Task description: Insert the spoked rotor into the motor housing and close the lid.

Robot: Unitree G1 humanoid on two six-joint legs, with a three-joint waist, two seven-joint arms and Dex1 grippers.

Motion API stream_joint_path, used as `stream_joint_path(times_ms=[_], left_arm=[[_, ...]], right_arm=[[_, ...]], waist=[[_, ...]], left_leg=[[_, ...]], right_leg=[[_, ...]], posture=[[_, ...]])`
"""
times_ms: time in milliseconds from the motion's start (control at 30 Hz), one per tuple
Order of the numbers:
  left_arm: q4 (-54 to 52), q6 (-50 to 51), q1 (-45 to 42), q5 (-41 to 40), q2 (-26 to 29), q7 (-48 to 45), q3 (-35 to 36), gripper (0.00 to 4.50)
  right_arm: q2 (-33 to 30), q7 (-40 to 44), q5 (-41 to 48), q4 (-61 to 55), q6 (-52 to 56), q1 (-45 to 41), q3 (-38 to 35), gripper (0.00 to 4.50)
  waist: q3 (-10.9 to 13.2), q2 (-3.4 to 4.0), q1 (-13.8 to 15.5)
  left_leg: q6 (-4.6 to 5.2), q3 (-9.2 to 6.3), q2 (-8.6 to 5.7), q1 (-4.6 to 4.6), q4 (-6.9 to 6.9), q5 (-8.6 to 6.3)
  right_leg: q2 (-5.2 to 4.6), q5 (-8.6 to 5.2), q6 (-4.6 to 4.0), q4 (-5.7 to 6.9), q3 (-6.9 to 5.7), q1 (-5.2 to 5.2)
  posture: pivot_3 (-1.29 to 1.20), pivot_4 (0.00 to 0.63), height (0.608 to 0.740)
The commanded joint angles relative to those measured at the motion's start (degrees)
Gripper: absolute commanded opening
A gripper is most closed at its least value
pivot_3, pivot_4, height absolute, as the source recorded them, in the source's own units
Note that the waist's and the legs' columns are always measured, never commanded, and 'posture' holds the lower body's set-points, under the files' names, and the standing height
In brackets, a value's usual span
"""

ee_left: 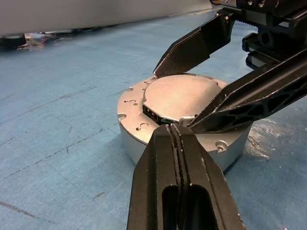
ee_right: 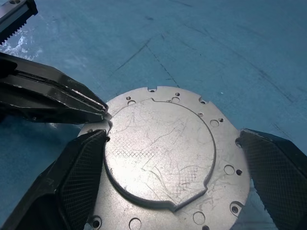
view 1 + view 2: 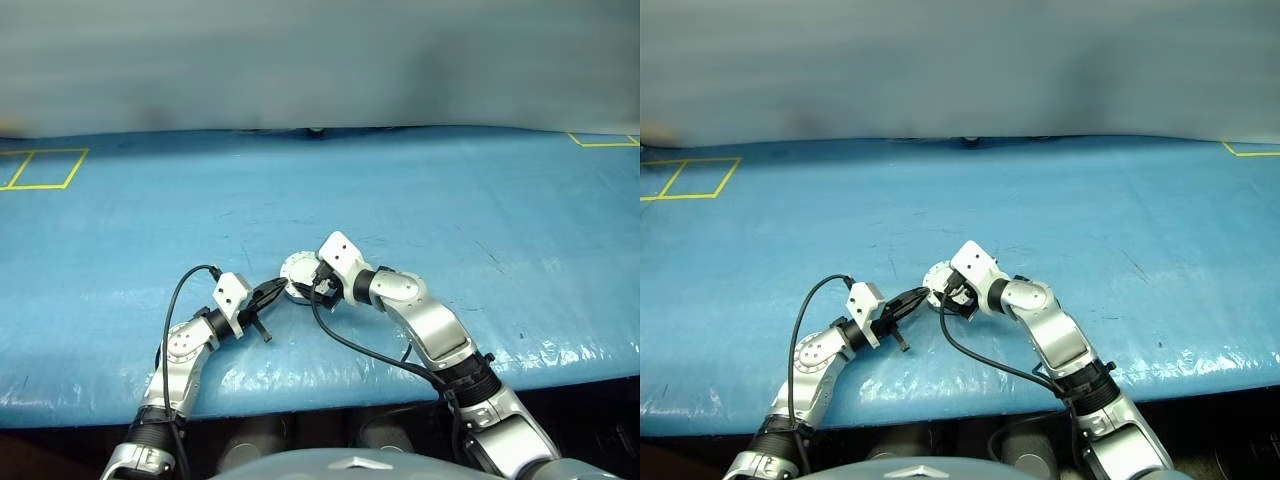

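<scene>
- Motor housing flat on blue worktop, near its front edge, between the two arms.
- Lid down on housing, plain matte face up; looks seated flush or nearly so. Small dark gap at rim notch in left wrist view, so full seating uncertain.
- Spoked rotor presumably inside under lid; can't confirm.
- Right claw spread wide, straddling housing from above: one finger on each side of the lid, tips over the flange, nothing gripped.
- Left claw shut, empty, closed tips pointing level at housing rim right by the lid notch, touching or just short.
- Key relation: housing directly under right claw, centred between its fingers; round part, no long axis to line up. Left claw comes in from the robot's left, at rim height.
- Both claws equally near. Judgement: task close to done; remaining move likely a press-down to confirm closure, then retreat.
- Risk: side push from left tip sliding housing.
</scene>
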Motion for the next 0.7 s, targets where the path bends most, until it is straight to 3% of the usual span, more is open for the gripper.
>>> stream_joint_path(times_ms=[33,367,700], left_arm=[[1.5,1.0,1.2,1.9,0.5,0.4,-1.0,0.00],[0.6,1.3,1.8,1.6,-0.1,0.6,-1.8,0.00],[-0.7,1.4,2.3,1.6,-0.4,1.0,-2.7,0.00]], right_arm=[[-0.3,-0.1,1.8,-1.8,2.5,2.1,-2.0,4.46],[2.9,-1.3,16.1,-14.4,12.2,7.4,-15.4,4.46],[8.7,-2.5,30.4,-11.0,22.6,11.6,-23.6,4.46]], waist=[[0.0,-0.03,0.4],[0.4,-0.06,1.4],[0.4,-0.01,1.8]], left_leg=[[0.00,0.00,0.00,0.00,-0.07,0.00],[0.02,-0.01,0.00,-0.14,-0.64,-0.01],[0.28,0.02,-0.07,-0.17,-0.67,-0.33]], right_leg=[[0.00,0.05,0.09,-0.03,0.00,-0.02],[-0.02,0.08,0.10,-0.54,-0.04,-0.22],[-0.07,0.26,-0.11,-0.89,-0.02,-0.15]], posture=[[0.00,0.150,0.740],[0.00,0.150,0.740],[0.00,0.150,0.740]])
